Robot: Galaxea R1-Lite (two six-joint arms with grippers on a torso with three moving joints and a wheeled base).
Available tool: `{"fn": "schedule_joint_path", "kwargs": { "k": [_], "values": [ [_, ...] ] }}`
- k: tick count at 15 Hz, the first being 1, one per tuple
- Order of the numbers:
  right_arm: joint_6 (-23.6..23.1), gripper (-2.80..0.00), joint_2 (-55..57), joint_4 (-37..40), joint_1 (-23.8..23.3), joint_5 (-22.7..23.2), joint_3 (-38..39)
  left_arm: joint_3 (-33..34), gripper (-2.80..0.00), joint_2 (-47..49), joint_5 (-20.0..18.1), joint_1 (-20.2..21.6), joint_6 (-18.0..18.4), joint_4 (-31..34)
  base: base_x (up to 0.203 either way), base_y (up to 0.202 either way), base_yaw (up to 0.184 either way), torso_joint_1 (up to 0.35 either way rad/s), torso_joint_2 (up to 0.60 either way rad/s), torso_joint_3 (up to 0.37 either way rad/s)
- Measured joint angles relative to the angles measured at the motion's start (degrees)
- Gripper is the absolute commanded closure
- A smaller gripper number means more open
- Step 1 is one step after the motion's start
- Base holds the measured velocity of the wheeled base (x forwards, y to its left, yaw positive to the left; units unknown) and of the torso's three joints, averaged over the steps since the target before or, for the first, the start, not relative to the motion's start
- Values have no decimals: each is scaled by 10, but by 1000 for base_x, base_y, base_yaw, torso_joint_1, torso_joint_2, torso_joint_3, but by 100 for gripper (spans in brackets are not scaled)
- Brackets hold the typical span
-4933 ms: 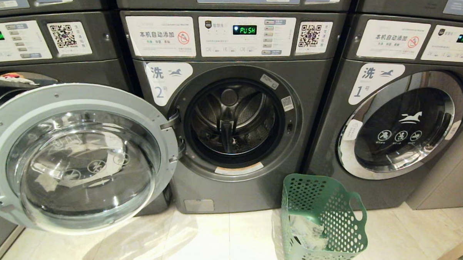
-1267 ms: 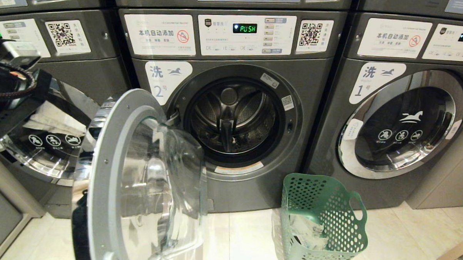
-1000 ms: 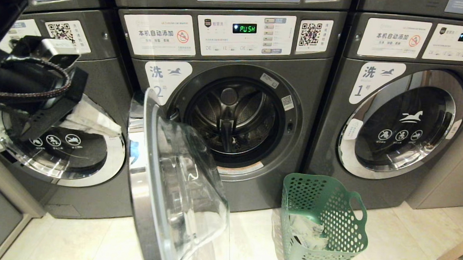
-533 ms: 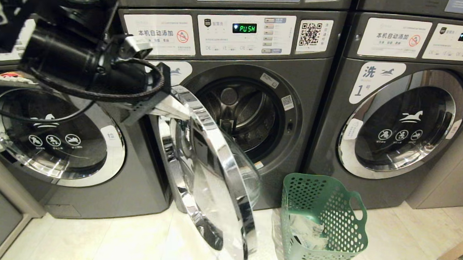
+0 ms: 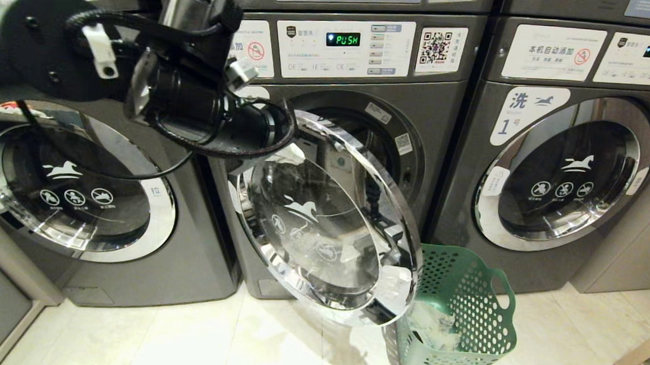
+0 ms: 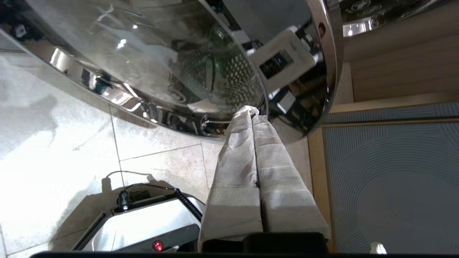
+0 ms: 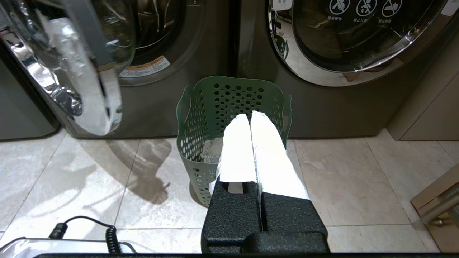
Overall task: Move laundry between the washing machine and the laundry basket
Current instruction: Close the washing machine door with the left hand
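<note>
Green perforated plastic laundry basket on floor tiles, pale cloth inside: soft, light, best pinched at a fold. Right gripper clenched, empty, pointing toward it. Round chrome-rimmed glass washer door: rigid, slick, half-swung; left gripper clenched, fingertips seemingly against its rim.

A row of dark grey front-loading machines fills the back of the room, stacked with further units above. The neighbouring machine on the left and the one on the right have chrome-ringed doors closed. White labels, QR codes and green lit displays mark the panels. Glossy pale floor tiles reflect the light. A beige cabinet stands far right.
</note>
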Motion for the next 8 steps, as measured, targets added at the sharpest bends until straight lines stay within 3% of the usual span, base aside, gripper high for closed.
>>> {"fn": "schedule_joint_path", "kwargs": {
  "k": [4,8],
  "values": [
    [-14,0,23,47,0,45,-69,69,0,-103,65,16,-9,5,0,0,0,0,0,0],
    [3,0,205,105,1,162,-193,165,0,-237,112,23,-10,3,0,0,0,0,0,0]
  ]
}}
